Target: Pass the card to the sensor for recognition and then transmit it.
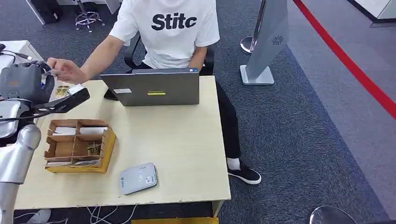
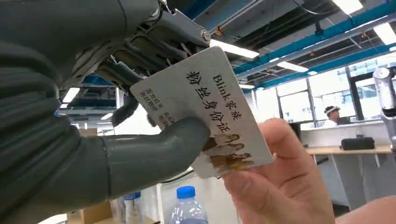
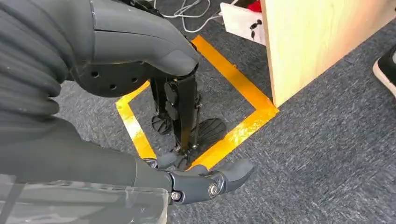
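Observation:
My left hand is raised at the table's far left corner and pinches a white card with printed Chinese text between thumb and fingers. A person's hand grips the same card at its other end; in the head view that hand reaches over from the seated person. The grey-white card sensor lies flat near the table's front edge. My right hand hangs beside the table over the carpet, fingers apart, holding nothing.
A grey laptop stands at the table's back edge before the person in a white T-shirt. A compartmented cardboard box with cards sits at the left. Yellow floor tape and the table's wooden side panel are near my right hand.

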Controlling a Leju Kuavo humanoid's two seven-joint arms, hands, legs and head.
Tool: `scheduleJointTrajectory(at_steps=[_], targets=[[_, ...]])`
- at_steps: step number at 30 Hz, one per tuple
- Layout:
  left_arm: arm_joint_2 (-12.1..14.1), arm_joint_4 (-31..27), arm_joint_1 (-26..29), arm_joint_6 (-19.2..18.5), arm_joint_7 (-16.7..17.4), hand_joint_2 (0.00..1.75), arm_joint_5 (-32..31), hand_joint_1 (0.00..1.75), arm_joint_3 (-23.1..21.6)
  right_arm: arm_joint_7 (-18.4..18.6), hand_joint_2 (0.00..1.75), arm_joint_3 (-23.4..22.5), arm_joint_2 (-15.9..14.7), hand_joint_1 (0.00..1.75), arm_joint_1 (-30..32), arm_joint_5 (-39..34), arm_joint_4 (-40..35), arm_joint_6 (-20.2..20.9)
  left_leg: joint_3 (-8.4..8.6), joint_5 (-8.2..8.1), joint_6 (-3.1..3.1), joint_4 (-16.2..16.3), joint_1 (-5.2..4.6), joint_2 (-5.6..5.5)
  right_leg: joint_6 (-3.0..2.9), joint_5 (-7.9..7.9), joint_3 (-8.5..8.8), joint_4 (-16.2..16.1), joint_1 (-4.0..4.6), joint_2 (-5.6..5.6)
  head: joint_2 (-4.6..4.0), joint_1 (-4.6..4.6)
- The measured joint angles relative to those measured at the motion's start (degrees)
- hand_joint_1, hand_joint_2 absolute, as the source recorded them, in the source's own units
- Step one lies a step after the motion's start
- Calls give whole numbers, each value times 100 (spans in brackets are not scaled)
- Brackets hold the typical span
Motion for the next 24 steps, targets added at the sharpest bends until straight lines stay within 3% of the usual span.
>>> scheduleJointTrajectory(at_steps=[4,24], targets=[[0,-242,216,199,-96,175,26,175,0,4,175,-172,44,0,-37,94,-35,0,0,0,0,-1,-1,-1,0,-1,0,0,-1,-1,0,0],[2,-455,385,201,-103,175,28,175,0,4,175,-319,101,0,-69,103,-85,2,0,0,0,-2,-1,-2,0,-1,0,0,-1,-1,0,0]])
